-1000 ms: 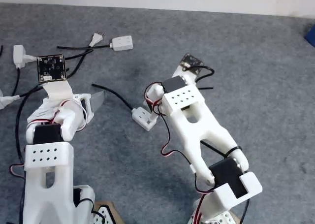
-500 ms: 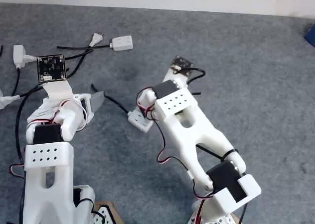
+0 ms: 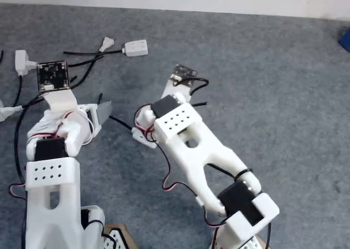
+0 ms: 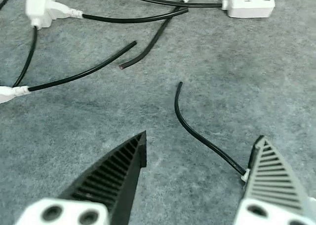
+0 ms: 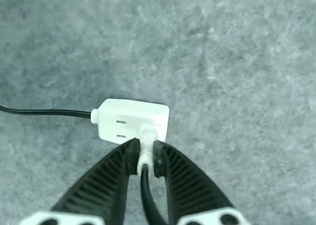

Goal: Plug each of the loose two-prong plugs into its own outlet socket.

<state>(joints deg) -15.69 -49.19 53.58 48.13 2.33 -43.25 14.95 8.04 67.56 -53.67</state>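
R gripper [image 5: 145, 146] pinches white plug [image 5: 146, 135] at boxy socket [image 5: 129, 117]; L gripper [image 4: 201, 137] wide over fuzzy grey carpet [image 4: 232, 71]

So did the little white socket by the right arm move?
Yes. The white socket slid left, toward the left arm, while the far socket at the top of the high view stayed put.

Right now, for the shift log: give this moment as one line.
right gripper: shut on two-prong plug, at outlet socket | left gripper: open, over loose black cord
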